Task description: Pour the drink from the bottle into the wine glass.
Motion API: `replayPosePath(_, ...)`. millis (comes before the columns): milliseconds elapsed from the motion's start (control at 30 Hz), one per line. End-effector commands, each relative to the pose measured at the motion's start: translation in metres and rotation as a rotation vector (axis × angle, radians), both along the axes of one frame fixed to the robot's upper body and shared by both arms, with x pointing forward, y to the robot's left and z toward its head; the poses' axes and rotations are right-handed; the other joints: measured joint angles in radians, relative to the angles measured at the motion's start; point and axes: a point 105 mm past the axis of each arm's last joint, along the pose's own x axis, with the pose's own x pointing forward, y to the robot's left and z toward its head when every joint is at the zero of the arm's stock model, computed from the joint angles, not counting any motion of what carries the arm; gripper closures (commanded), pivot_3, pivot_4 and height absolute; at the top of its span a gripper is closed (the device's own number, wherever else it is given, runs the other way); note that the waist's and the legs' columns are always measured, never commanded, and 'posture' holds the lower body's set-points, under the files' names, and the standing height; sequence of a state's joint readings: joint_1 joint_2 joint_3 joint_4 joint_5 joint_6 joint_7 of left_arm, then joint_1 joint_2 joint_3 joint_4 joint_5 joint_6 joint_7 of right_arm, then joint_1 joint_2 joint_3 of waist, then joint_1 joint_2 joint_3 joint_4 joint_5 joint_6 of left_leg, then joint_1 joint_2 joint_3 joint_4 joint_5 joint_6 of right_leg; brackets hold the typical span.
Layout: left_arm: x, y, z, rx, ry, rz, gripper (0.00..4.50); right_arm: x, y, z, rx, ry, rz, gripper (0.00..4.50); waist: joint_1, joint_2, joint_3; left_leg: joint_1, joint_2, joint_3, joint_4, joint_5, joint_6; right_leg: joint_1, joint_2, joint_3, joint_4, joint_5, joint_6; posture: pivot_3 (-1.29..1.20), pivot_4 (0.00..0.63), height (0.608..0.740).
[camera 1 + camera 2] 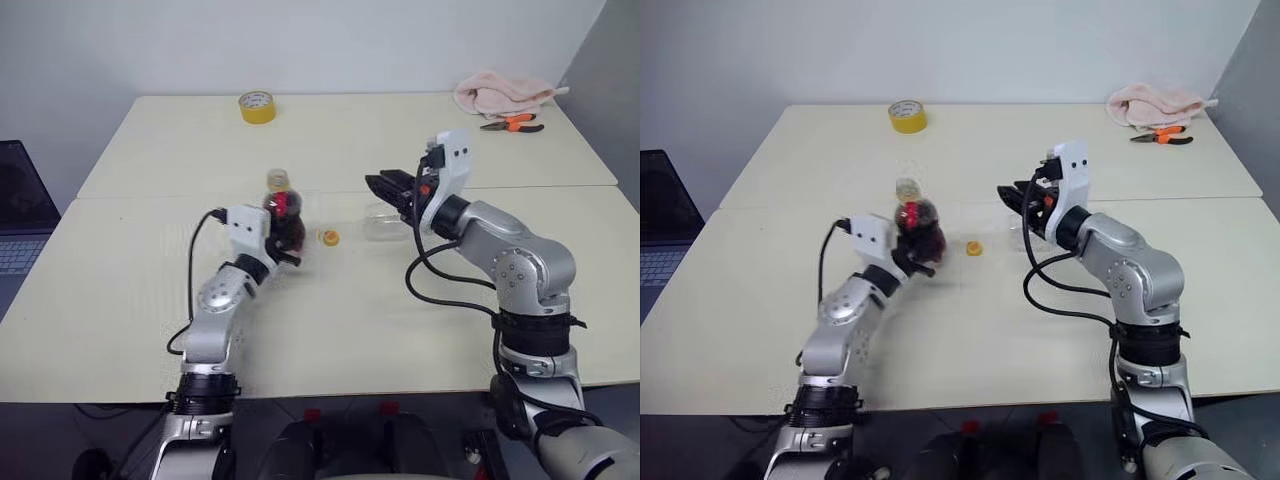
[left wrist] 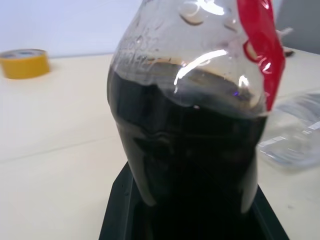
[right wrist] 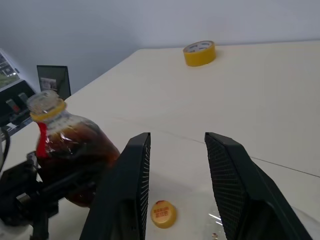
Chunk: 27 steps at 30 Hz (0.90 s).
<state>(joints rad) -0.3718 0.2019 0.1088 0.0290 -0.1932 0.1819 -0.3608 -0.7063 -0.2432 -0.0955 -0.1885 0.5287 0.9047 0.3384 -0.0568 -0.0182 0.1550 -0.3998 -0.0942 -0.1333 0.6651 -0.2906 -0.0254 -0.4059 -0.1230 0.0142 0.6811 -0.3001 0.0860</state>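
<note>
My left gripper [image 1: 284, 243] is shut on the lower body of the bottle [image 1: 283, 212], a clear plastic bottle with a red label strip. It holds the bottle just above the table's middle. The dark drink [image 2: 190, 150] fills about two thirds of it. Its mouth is uncapped, and the yellow cap [image 1: 328, 237] lies on the table beside it. My right gripper [image 3: 177, 139] hovers to the right of the bottle, open and pointing toward it, with nothing between its fingers. The clear wine glass [image 1: 383, 224] sits just below that gripper and is partly hidden by it.
A yellow tape roll [image 1: 257, 106] lies at the far edge of the table [image 1: 130, 300]. A pink towel [image 1: 503, 93] and orange-handled pliers [image 1: 515, 124] lie at the far right corner. A laptop [image 1: 20, 215] stands off the table's left side.
</note>
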Motion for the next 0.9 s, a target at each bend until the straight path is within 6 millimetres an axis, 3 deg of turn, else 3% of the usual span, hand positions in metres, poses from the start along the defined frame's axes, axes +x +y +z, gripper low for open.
replayPosePath(33, 0.005, 0.032, 0.021, -0.011, -0.100, 0.112, 3.74, -0.001, -0.006, 0.016, 0.007, -0.069, -0.014, 2.70, 0.000, 0.000, 0.000, 0.000, 0.000, 0.000, 0.000, 0.000, 0.000, 0.000, 0.000, 0.000, 0.000, 0.000, 0.000, 0.00, 0.150, 0.740)
replayPosePath(333, 0.026, 0.097, 0.019, -0.094, -0.123, 0.348, 3.74, -0.001, -0.009, 0.011, -0.015, -0.065, -0.020, 2.70, 0.001, 0.000, 0.000, 0.000, 0.000, -0.001, 0.001, 0.000, 0.000, 0.000, 0.000, -0.001, 0.000, 0.000, 0.000, 0.00, 0.150, 0.740)
replayPosePath(567, 0.034, 0.129, -0.013, -0.159, -0.047, 0.420, 3.74, -0.001, -0.010, 0.009, -0.036, -0.067, -0.020, 2.70, -0.001, -0.001, 0.000, 0.000, 0.000, -0.001, 0.000, 0.000, 0.000, 0.000, 0.000, -0.001, 0.000, 0.000, 0.000, 0.00, 0.150, 0.740)
replayPosePath(733, 0.030, 0.136, -0.029, -0.130, -0.029, 0.453, 3.74, -0.002, -0.012, 0.008, -0.045, -0.067, -0.022, 2.70, -0.001, -0.001, -0.001, 0.000, 0.000, -0.001, 0.001, 0.000, 0.000, 0.000, 0.000, -0.001, 0.001, 0.000, 0.000, 0.00, 0.150, 0.740)
replayPosePath(767, 0.030, 0.137, -0.031, -0.125, -0.028, 0.459, 3.00, -0.002, -0.012, 0.008, -0.046, -0.066, -0.023, 2.70, -0.001, -0.001, -0.001, 0.000, 0.000, -0.001, 0.000, 0.000, 0.000, 0.000, 0.000, -0.001, 0.001, 0.000, 0.000, 0.00, 0.150, 0.740)
replayPosePath(900, 0.026, 0.136, -0.037, -0.128, -0.028, 0.459, 1.71, -0.002, -0.011, 0.006, -0.051, -0.063, -0.018, 2.70, -0.004, -0.001, -0.002, 0.001, 0.001, -0.001, 0.000, 0.000, 0.000, 0.000, 0.000, -0.001, 0.001, 0.000, 0.000, 0.00, 0.150, 0.740)
